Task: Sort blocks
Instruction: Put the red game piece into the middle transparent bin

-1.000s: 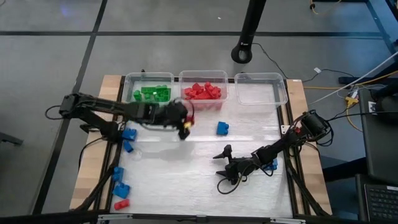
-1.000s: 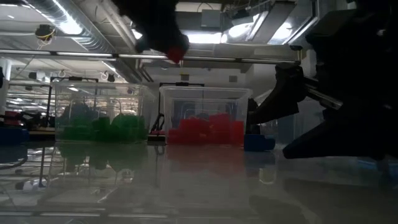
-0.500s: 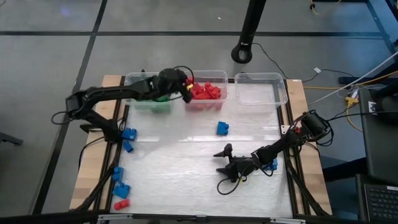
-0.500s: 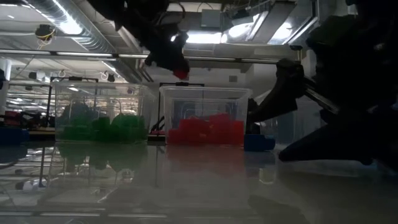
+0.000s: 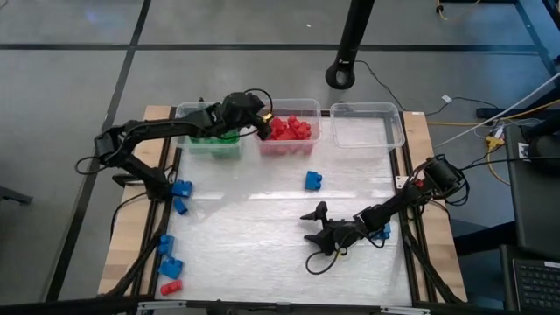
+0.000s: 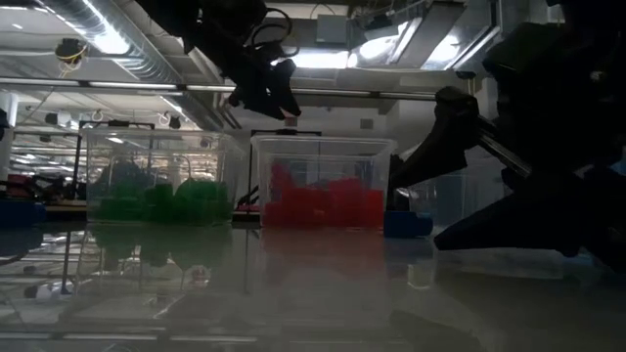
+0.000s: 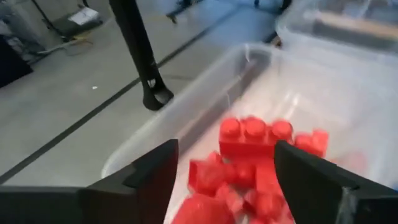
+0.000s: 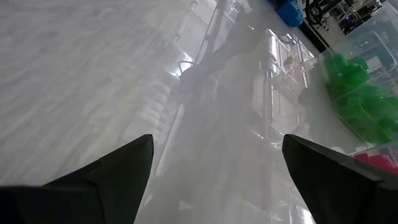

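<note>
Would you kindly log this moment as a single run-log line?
left gripper: open over red bin, nothing held | right gripper: open, waiting low over table | blue block: loose mid-table

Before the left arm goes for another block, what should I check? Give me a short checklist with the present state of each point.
1. Left gripper fingers open and empty: ok, nothing between them.
2. Left gripper is over the red bin: ok, the wrist view looks down on the red blocks inside.
3. Released block has settled in the bin: cannot tell.
4. Blocks remain to sort: ok, blue block lies mid-table.
5. Right gripper out of the way: ok, open, low near the front right of the table.
</note>
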`<state>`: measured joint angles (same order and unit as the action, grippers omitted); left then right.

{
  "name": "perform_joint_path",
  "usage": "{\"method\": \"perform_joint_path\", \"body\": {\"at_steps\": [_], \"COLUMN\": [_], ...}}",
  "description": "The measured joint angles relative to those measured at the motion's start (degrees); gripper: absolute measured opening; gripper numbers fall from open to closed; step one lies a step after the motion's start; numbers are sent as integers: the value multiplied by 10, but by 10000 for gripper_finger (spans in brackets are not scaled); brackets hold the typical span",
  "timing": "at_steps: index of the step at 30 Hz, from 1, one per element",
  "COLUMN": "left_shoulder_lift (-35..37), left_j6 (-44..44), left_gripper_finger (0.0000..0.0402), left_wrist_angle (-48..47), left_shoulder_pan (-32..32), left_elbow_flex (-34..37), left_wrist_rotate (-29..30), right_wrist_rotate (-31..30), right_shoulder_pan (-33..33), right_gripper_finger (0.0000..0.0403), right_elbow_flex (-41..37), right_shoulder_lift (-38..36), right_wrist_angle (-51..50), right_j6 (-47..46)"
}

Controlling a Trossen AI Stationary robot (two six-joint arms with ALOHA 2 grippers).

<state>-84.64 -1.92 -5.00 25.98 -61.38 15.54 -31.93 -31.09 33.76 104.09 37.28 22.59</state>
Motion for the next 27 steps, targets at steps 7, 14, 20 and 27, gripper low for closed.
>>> {"method": "perform_joint_path", "body": {"at_steps": [7,14,20,27], "left_shoulder_lift": [35,71,59,8], "left_j6": [18,-92,-321,-602], "left_gripper_finger": [256,255,249,239], "left_wrist_angle": [-145,-262,-332,-368], "left_shoulder_pan": [-101,-315,-497,-672], "left_elbow_flex": [-40,-42,-42,-42], "left_wrist_rotate": [-13,-15,-9,-27], "right_wrist_rotate": [0,0,5,56], "right_shoulder_pan": [0,0,0,0], "right_gripper_finger": [356,356,356,356], "right_elbow_flex": [0,0,-1,-1], "right_shoulder_lift": [0,0,0,1], "right_wrist_angle": [0,3,5,4], "right_j6": [2,3,0,-32]}}
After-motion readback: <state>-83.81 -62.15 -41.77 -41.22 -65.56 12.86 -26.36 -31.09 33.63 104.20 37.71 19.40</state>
